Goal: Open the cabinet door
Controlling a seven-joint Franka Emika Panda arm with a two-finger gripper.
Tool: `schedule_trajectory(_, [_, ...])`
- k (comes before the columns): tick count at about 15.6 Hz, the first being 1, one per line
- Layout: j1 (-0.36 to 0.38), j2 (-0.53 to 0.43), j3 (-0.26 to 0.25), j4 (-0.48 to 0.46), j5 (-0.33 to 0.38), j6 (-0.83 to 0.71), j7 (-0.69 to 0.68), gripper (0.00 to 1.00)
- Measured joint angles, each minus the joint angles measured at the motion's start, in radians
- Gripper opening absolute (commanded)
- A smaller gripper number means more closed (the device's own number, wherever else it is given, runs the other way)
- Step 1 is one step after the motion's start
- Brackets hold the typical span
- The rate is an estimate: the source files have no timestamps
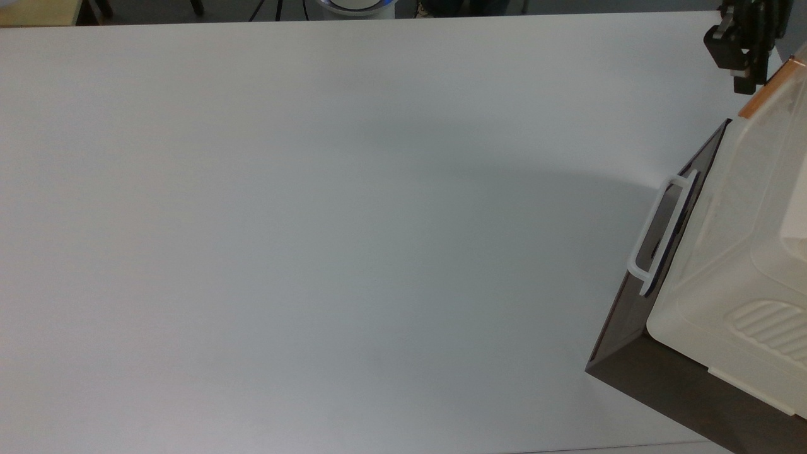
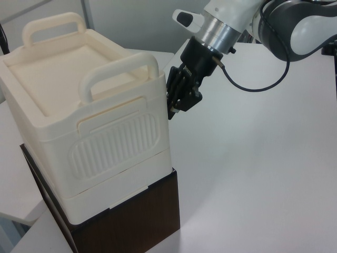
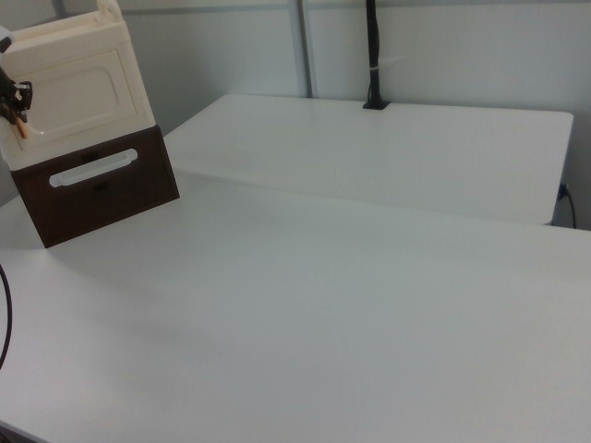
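The cream cabinet door (image 3: 81, 92), a panel with a recessed centre, faces the right view on the upper half of the cream box (image 2: 79, 105). Its orange-brown bar handle (image 1: 765, 93) runs along the door's edge, at the top right of the top view. My gripper (image 1: 745, 81) hangs right beside the upper end of that handle. In the left view the gripper (image 2: 176, 109) presses close against the box's right-hand corner. The gripper (image 3: 15, 109) sits at the door's left edge in the right view, with a sliver of orange handle (image 3: 21, 131) below it.
Under the cream box sits a dark brown panel (image 3: 97, 189) with a white loop handle (image 1: 659, 234). The box has two arched carry handles (image 2: 118, 68) on top. The white table (image 1: 315, 221) stretches wide to the top view's left. A black cable (image 2: 253, 84) trails from the wrist.
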Motion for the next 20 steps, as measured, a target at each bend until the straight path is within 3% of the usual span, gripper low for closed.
schedule_trajectory(2, [-0.001, 0.0, -0.001, 0.0, 0.0, 0.0, 0.0, 0.38])
schedule_trajectory(20, [0.013, 0.026, 0.002, 0.01, -0.006, 0.013, 0.0, 0.36])
